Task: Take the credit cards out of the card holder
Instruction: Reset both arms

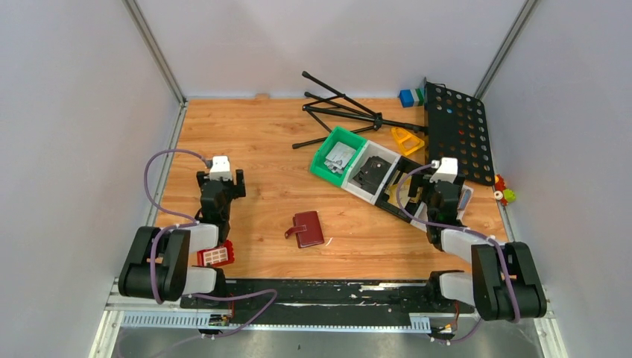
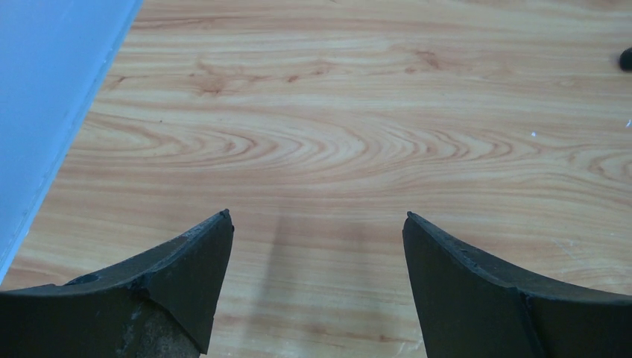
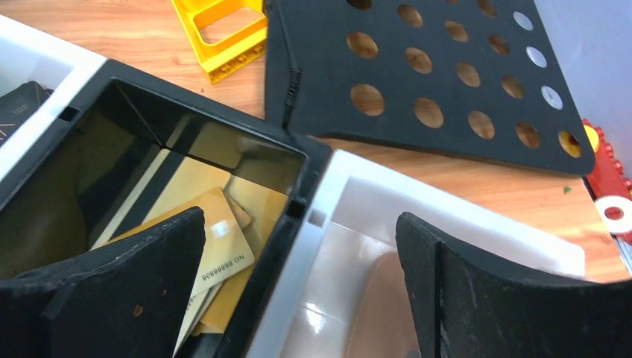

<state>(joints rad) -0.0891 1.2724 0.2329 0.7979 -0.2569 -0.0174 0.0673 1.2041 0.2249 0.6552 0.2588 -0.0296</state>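
The card holder [image 1: 308, 229] lies closed on the worktop [image 1: 261, 149], to the right of the left gripper [image 2: 317, 224] and nearer the robot's base than its tips. Its long axis runs roughly along that gripper's reach, and the left arm looks nearer. That arm stretches forward, low over bare wood, jaws apart and empty. The right gripper [image 3: 300, 216] hangs spread over a black bin [image 3: 294, 179], with the holder off to its left.

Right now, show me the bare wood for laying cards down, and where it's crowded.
Bare wood: the back-left stretch between the left gripper and the green bin; also the strip between the card holder and the right arm. Crowded: back right, with tripod, bins and perforated board.
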